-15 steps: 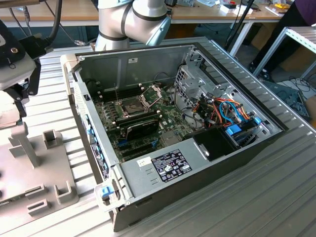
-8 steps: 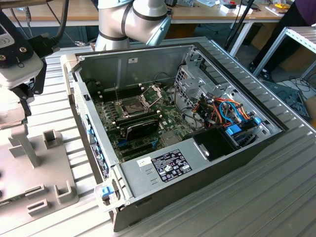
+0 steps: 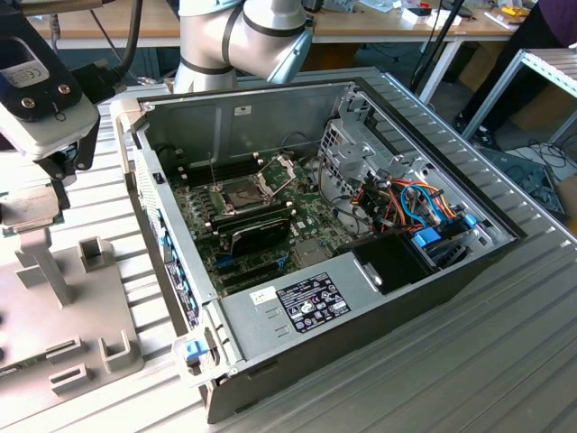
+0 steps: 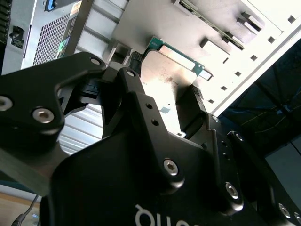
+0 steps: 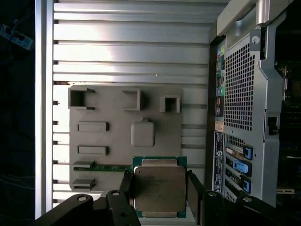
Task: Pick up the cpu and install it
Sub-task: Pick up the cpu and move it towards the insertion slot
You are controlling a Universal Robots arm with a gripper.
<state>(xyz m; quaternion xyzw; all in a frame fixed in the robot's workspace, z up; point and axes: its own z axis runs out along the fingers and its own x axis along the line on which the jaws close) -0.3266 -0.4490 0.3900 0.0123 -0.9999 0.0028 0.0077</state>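
Pincer (image 5: pixel 159 182) first: its two fingers (image 5: pixel 194 188) stand just the cpu's width apart and press on two opposite edges of the cpu (image 5: pixel 159 190), so I judge I have hold of it and of nothing else. The step in hand is the pick-up. The cpu sits square between my fingers, its silvery top facing the first wrist view, right over the grey tray (image 5: pixel 117 141) at the exterior view's left. It is clear of its rest on the tray. The socket (image 3: pixel 245 192) lies inside the case (image 3: pixel 270 108), well apart from me toward the exterior view's right, with its frame swung up. Installing, as I judge it, calls for a level chip, a grip that does not slip, and corners matched to the socket before any lowering
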